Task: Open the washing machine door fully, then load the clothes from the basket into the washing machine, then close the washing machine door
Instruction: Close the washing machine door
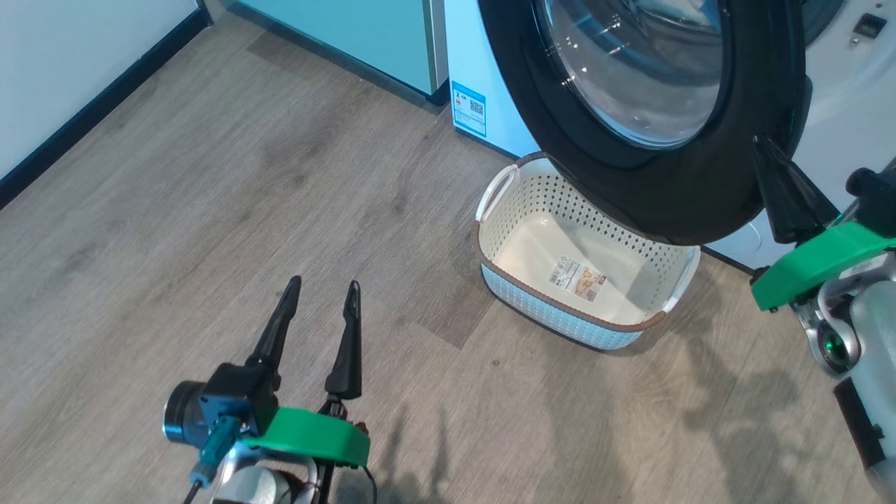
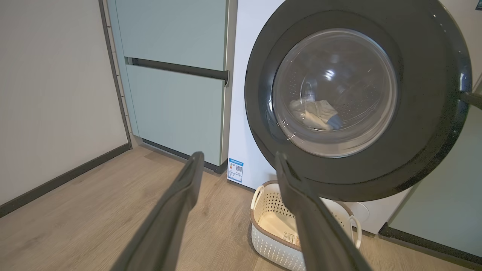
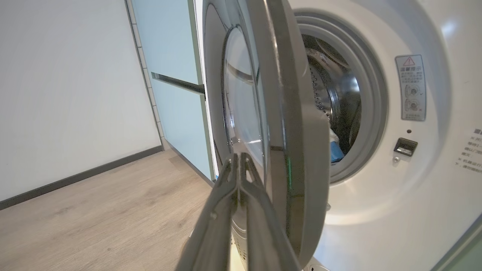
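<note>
Wood floor (image 1: 280, 175) | basket (image 1: 532, 297) empty | step: close washing machine door (image 2: 339, 67) | right end effector (image 2: 469, 98) pinched, empty, door's 3 o'clock | left end effector (image 1: 324, 283) splayed, empty | next: push shut

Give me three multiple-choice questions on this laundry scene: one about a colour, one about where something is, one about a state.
1. The rim of the washing machine door is: A black, B white, C green.
2. The clothes lie: A on the floor, B inside the drum, C on the cabinet.
3. The left gripper is: A open, B shut, C shut on cloth.
Answers: 1 A, a glossy black ring surrounds the glass. 2 B, a pale bundle shows through the glass. 3 A, its two tips stand well apart.
</note>
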{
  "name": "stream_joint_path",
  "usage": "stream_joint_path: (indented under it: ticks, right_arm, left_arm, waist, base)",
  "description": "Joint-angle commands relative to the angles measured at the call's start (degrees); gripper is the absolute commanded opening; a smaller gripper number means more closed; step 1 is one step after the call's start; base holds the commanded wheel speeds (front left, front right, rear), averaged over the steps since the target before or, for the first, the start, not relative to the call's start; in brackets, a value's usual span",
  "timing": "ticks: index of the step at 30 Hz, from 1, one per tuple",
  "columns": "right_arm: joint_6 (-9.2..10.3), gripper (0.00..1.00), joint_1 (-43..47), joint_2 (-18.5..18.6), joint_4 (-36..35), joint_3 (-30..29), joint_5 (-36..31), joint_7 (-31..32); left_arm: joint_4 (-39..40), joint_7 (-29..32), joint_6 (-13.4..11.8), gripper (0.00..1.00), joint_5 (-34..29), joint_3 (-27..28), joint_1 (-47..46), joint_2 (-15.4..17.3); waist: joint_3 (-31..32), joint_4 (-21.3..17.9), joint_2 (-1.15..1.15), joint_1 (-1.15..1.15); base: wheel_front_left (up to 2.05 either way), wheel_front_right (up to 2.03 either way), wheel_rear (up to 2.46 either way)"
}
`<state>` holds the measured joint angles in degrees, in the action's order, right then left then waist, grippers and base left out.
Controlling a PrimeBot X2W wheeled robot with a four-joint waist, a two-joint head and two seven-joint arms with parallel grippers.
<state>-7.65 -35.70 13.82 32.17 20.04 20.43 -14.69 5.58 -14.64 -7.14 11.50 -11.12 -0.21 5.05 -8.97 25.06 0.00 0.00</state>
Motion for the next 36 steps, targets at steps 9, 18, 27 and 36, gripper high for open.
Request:
stream_joint_path:
  ticks: [9, 18, 27, 36]
  right_arm:
    - [0.16, 0.0, -3.2, 0.4, 1.5, -0.5, -0.1, -0.3]
    - [0.16, 0.0, -4.0, 0.7, 3.6, -0.3, 0.2, -0.3]
    - [0.16, 0.0, -5.8, 1.8, 5.2, 0.1, 0.6, -0.3]
    - [0.16, 0.0, -9.9, 4.8, 7.3, -1.3, 0.1, -0.3]
  left_arm:
    - [1.3, -0.4, 1.0, 1.0, -1.2, 2.7, -1.7, -0.4]
    - [1.3, -0.4, 1.6, 1.0, -1.4, 2.7, -2.0, -1.0]
    - [1.7, -0.4, 1.9, 1.0, -1.5, 2.9, -2.2, -1.5]
    - [2.4, -0.4, 2.1, 1.0, -1.2, 2.7, -3.0, -1.9]
  waist:
    - [-0.2, 0.4, 0.0, 0.0]
    - [-0.8, 0.9, 0.0, 0.0]
    - [-2.3, 1.4, 0.0, 0.0]
    - [-5.6, 2.1, 0.0, 0.0]
  base:
    - [0.0, 0.0, 0.0]
    - [0.0, 0.0, 0.0]
    - [0.0, 0.0, 0.0]
    - [0.0, 0.0, 0.0]
